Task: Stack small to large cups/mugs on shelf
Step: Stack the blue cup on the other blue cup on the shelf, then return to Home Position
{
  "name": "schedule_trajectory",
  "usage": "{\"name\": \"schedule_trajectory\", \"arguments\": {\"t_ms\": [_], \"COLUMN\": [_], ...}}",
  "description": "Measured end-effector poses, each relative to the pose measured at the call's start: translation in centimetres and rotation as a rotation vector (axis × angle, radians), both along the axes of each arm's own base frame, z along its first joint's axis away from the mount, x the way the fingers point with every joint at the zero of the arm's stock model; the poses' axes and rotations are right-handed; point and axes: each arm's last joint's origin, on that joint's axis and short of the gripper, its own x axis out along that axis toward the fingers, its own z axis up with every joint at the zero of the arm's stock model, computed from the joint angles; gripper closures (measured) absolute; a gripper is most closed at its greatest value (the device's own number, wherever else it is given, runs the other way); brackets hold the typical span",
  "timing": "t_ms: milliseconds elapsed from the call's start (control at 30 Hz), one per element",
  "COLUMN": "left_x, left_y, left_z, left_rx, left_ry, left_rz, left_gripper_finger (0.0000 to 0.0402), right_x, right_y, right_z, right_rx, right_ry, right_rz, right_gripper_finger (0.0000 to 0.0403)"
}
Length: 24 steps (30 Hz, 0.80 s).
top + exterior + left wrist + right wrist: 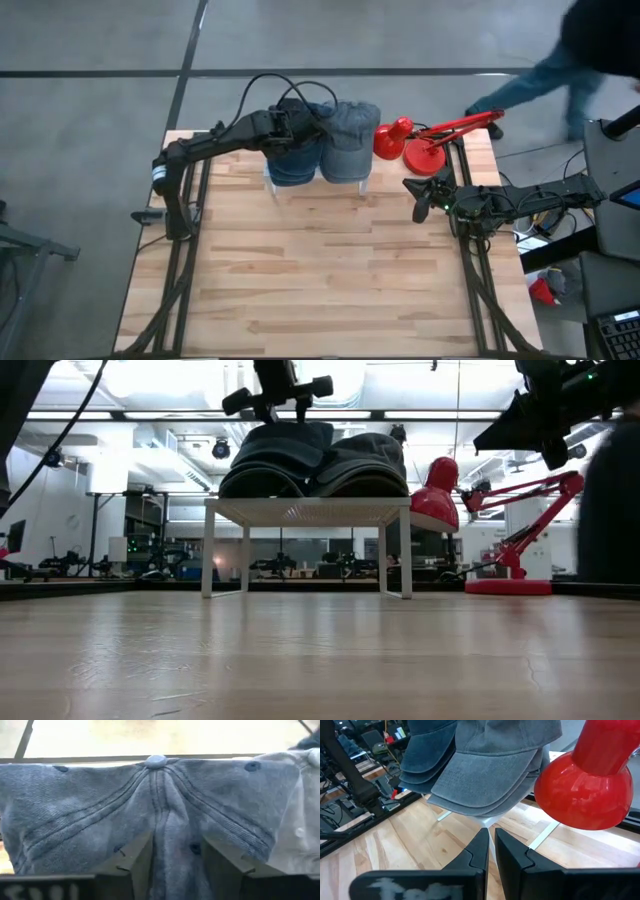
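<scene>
Left claw (300, 118) releases the crown of the top blue cap (165, 815), fingers (137, 865) opening. Blue stack (295, 150) and grey stack (348, 140) sit side by side on the shelf (305, 510). Right claw (490, 852) nearly closed, empty, over the tabletop (330, 270) near the red lamp (420, 145).

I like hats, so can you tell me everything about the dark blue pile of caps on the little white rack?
The dark blue denim caps sit stacked, one nested on another, on the left half of the small white perforated rack, touching the grey cap pile beside them. The fabric looks soft and faded, with stitched seams meeting at a round top button and small eyelet holes. Their curved brims overlap and hang past the rack's edge. The left gripper is opening to release the top cap's crown.
</scene>
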Motion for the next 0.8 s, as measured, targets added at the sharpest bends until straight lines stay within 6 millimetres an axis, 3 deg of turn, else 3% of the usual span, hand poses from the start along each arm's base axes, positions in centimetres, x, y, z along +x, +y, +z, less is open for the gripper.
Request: {"name": "schedule_trajectory", "arguments": {"t_ms": [200, 500, 800], "left_x": [-0.9, -2.9, -4.8], "left_y": [-0.3, -0.9, -4.0], "left_z": [1.6, 3.7, 6.0], "left_rx": [0.013, 0.030, 0.066], "left_ry": [-0.054, -0.117, -0.116], "left_rz": [-0.003, -0.006, -0.163], "left_gripper_finger": [0.0192, 0.0186, 0.0186], "right_x": [0.0, 0.0, 0.0], "right_y": [0.0, 0.0, 0.0], "right_z": [0.0, 0.0, 0.0], "right_rx": [0.000, 0.000, 0.000], "right_ry": [0.000, -0.001, -0.001], "right_rz": [0.000, 0.000, 0.000], "right_gripper_finger": [0.0374, 0.0374, 0.0374]}}
